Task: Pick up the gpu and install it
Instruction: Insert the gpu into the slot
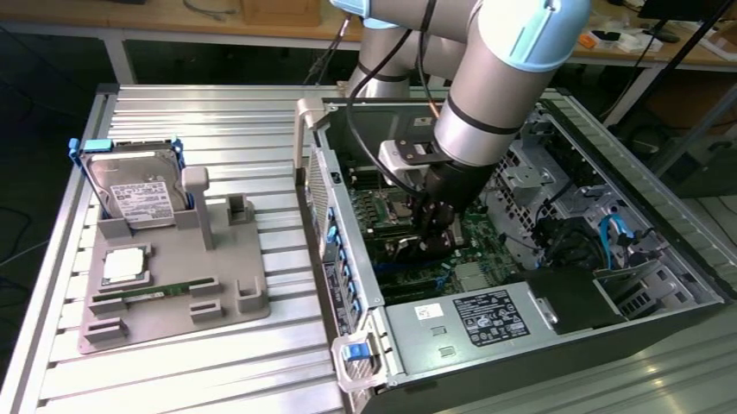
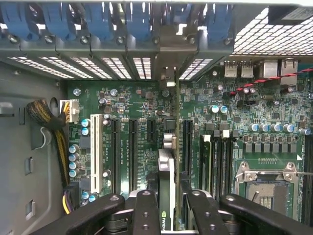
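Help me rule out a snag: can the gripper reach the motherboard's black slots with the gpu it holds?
Probably yes. The gripper holds the gpu edge-on above the black slots of the motherboard, with nothing between them. The yellow-and-black cable bundle lies off to one side.

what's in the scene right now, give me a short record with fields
end effector: inside the open dark metal computer case, shut on the card
held: thin flat dark gpu card, edge-on between the black fingers
below it: green motherboard with long black slots
seated: cannot tell
exterior view's left: grey plastic tray with silver hard drive and narrow green memory stick
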`<act>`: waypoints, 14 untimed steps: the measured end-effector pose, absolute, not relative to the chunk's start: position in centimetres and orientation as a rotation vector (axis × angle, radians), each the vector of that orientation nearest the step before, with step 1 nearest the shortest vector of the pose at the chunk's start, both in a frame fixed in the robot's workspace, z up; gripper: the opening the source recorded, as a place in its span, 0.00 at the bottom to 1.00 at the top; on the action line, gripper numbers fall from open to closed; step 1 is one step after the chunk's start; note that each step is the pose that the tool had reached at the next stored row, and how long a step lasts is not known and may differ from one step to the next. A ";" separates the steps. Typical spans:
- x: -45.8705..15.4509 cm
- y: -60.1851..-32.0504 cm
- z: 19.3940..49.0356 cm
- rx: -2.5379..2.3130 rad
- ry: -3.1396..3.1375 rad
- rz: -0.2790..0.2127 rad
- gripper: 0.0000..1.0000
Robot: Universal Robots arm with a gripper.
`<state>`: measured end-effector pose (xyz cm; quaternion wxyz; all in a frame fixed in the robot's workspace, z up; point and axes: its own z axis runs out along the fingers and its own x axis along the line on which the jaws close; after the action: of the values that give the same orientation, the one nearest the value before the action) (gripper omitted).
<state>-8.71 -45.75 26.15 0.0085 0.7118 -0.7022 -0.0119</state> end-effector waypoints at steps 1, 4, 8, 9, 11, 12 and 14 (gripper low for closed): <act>-8.7 -45.7 26.1 2.224 -2.194 -0.037 0.27; -8.8 -45.8 26.0 2.224 -2.194 -0.037 0.27; -8.8 -45.8 25.8 2.224 -2.194 -0.037 0.27; -8.9 -45.7 25.8 2.224 -2.194 -0.037 0.27; -8.9 -45.7 25.8 2.224 -2.194 -0.037 0.27; -8.9 -45.7 25.8 2.224 -2.194 -0.037 0.27; -8.9 -45.7 25.8 2.224 -2.194 -0.037 0.27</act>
<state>-8.91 -45.74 25.81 0.0084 0.7118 -0.7023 -0.0119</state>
